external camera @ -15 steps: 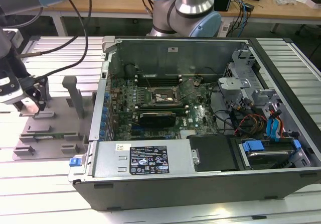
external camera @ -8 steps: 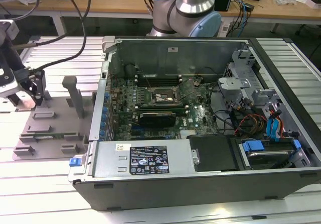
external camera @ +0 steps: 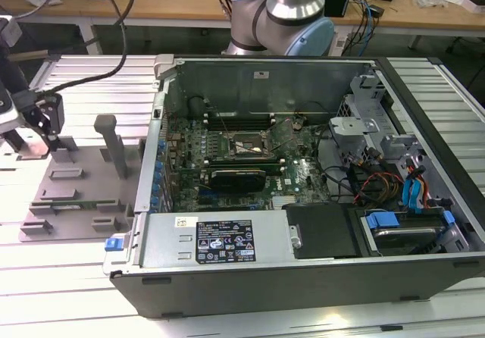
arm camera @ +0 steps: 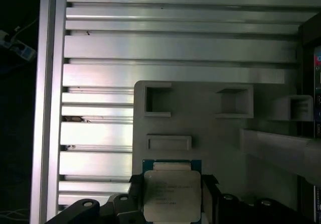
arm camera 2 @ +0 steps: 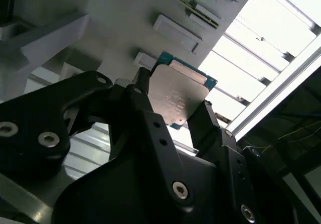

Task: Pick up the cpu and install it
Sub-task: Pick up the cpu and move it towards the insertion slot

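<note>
– Between the fingers [arm camera 2: 143, 91] of the gripper [arm camera 2: 174, 101], what do you see?

– The cpu [arm camera 2: 178, 91]. In both wrist views the two black fingers stand against its opposite edges, silver top facing the cameras and the thin green rim showing at the corners. I read that as a pinch on the chip, not a spread jaw.

– Is it off its rest?

– Yes. The grey fixture plate [arm camera: 200, 128] with its raised blocks and pockets lies right behind the chip, and the chip hangs clear of it.

– So how far along is the job?

– My judgement: the grasp is made, so the pick-up is done, and the install is not begun. In the exterior view the gripper [external camera: 42, 126] is over the far end of the plate, at the exterior view's left, on the slatted metal table [external camera: 68, 292].

– And the place it goes?

– The socket [external camera: 246, 147] sits on the board inside the open computer case [external camera: 303, 277], well apart from the gripper, toward the exterior view's right. It looks unfilled, though I would not swear to it.
</note>
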You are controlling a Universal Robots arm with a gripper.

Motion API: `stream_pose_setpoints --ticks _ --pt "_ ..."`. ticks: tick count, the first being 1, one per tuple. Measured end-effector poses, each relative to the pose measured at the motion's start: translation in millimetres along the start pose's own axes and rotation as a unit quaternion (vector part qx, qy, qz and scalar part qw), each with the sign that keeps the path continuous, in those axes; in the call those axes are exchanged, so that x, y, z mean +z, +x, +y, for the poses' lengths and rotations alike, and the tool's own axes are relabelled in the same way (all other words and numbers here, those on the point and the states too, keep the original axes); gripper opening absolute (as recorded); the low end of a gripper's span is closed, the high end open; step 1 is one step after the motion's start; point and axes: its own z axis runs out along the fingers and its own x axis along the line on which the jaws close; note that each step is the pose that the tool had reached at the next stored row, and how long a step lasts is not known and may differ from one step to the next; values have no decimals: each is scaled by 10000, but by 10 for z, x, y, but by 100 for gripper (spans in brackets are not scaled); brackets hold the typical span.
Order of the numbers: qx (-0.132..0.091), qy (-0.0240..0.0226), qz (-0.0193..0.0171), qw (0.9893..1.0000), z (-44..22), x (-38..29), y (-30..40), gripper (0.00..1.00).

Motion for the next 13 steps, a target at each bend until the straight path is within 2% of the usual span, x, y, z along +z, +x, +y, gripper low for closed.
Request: stream_pose_setpoints --ticks 1,8,13 --pt "0 0 0 10000 1 -34 0 55" --pt "0 0 0 10000 17 -382 2 55" --pt "-1 0 0 10000 26 -568 3 55"
